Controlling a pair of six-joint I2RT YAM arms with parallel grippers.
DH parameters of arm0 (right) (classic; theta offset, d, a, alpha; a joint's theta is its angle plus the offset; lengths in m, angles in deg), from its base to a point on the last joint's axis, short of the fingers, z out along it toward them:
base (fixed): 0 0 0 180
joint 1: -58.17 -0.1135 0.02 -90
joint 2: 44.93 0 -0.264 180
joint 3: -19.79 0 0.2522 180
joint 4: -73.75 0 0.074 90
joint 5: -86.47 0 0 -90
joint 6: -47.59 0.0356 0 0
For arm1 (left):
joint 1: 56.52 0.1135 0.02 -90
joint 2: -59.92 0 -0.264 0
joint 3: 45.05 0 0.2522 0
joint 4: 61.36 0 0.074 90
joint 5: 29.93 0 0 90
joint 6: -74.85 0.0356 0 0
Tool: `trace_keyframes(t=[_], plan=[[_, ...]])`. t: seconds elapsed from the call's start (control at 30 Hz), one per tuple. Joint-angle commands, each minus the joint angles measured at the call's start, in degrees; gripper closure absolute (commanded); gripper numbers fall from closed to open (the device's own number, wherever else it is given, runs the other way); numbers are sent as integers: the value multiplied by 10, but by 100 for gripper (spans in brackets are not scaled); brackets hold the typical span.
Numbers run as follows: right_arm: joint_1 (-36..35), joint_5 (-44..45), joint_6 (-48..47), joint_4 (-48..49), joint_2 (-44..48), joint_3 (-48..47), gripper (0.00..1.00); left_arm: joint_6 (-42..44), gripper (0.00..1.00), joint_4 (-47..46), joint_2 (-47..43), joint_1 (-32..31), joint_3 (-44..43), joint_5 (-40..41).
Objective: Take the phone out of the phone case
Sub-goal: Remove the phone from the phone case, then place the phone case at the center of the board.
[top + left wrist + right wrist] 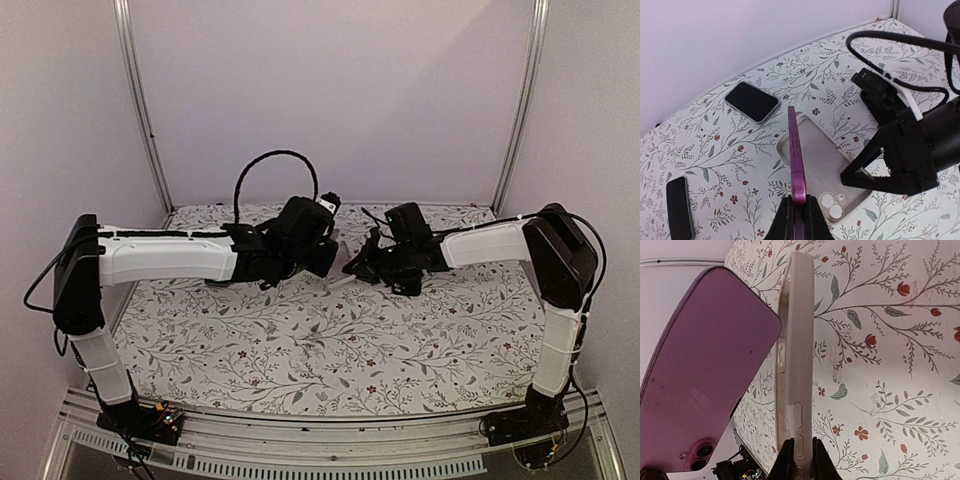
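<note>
Phone (795, 150), purple, free of case, on edge above floral table (840, 75), clenched at lower end in left gripper (799, 212). Clear phone case (792, 340) just beside, pinched edgewise by right gripper (800, 457). Dark-screened handset (751, 101) and black handset (679, 207) flat on table.

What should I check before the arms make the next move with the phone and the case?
1. Left gripper shut on the purple phone, at its edge: ok.
2. Right gripper shut on the clear case: ok.
3. Purple phone fully out of the clear case, with a gap between them: ok.
4. Spare phone and second spare phone on the table lie away from both grippers: ok.
5. Height of purple phone and clear case above the table: cannot tell.
</note>
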Motion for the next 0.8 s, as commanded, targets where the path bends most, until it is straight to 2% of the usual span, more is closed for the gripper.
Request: trace_keyframes(t=[0.0,0.4,0.77], plan=[[25,17,-28,7,34,22,100,-10,100,-34,-48,11,13,7],[113,5,-64,12,108,118,100,-14,100,-19,-68,27,28,10],[249,-22,-95,2,212,226,100,-10,100,-11,-58,34,24,-6]])
